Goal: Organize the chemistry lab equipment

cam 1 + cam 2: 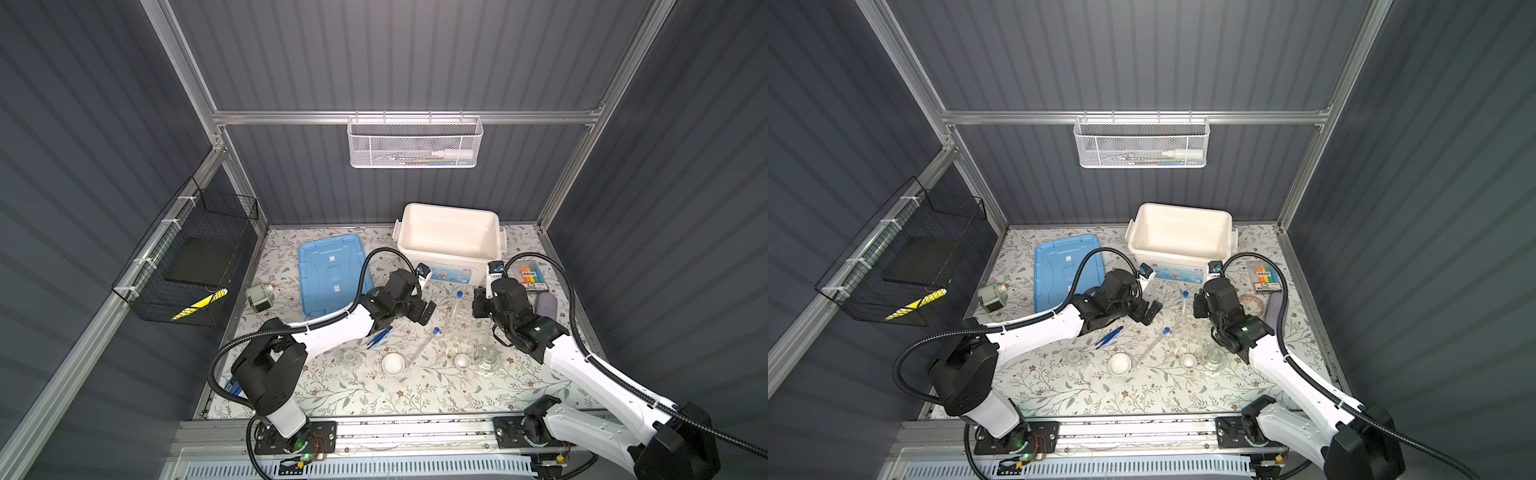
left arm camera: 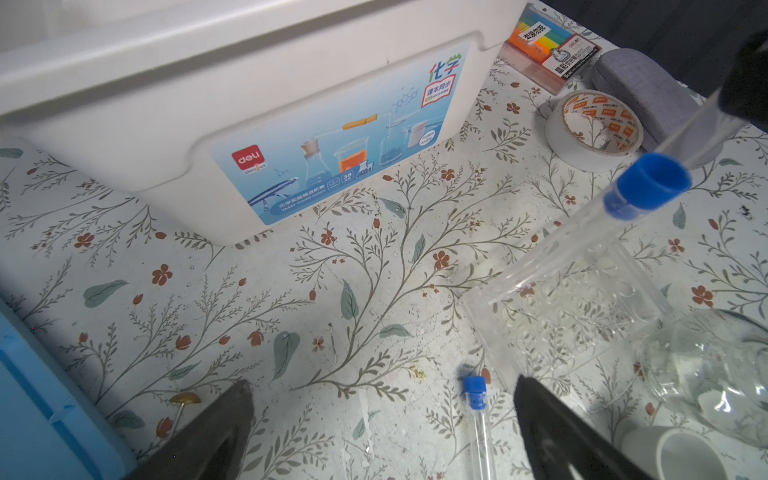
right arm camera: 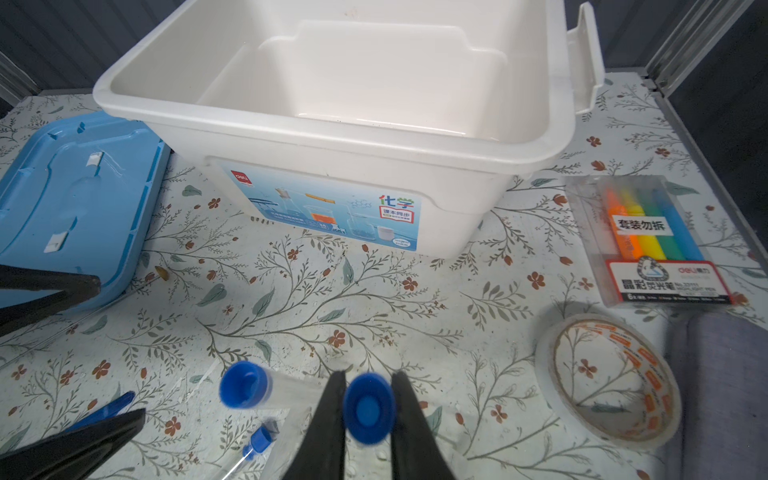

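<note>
My right gripper (image 3: 368, 380) is shut just below the blue cap of a clear test tube (image 3: 369, 407), holding it upright over the clear rack (image 2: 582, 299). A second tube (image 1: 460, 294) stands in that rack. A third tube (image 2: 476, 399) lies on the table beneath my open left gripper (image 2: 382, 415), closer to one finger, untouched. In a top view the left gripper (image 1: 424, 312) hovers left of the rack and the right gripper (image 1: 478, 306) right of it. Blue tweezers (image 1: 380, 336), two flasks (image 1: 351, 359) (image 1: 487, 357) and two white dishes (image 1: 392, 363) (image 1: 461, 360) sit nearer the front.
An open white box (image 1: 449, 210) stands at the back, its blue lid (image 1: 328, 274) to the left. A grey motor (image 1: 259, 295) lies far left. Highlighters (image 3: 648, 232), a tape roll (image 3: 606, 374) and a grey case (image 1: 546, 307) crowd the right side.
</note>
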Available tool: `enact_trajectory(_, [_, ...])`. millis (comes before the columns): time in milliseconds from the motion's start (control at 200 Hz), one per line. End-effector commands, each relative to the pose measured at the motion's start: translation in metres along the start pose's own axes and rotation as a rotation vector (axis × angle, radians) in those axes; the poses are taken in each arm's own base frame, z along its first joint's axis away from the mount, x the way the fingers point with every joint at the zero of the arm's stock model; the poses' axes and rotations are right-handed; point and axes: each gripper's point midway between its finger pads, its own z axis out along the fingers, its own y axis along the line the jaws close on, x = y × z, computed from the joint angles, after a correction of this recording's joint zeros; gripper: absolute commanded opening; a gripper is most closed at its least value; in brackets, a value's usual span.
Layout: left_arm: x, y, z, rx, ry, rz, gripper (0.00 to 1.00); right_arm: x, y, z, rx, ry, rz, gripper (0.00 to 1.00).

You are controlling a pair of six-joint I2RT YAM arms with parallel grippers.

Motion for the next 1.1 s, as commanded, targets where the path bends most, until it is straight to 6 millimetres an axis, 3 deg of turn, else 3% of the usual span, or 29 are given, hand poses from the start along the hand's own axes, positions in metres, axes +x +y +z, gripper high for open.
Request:
enact_trajectory(0, [0.017,-0.002,0.004,0.003,0.047,0.003,1.00,0.001,0.001,0.002,0.004,-0.003,-0.005,0.14])
enact_trajectory(1096, [0.023,0.001,0.003,-0.008,0.052,0.005,1.00,0.017,0.011,0.004,-0.034,0.015,-0.078,0.21])
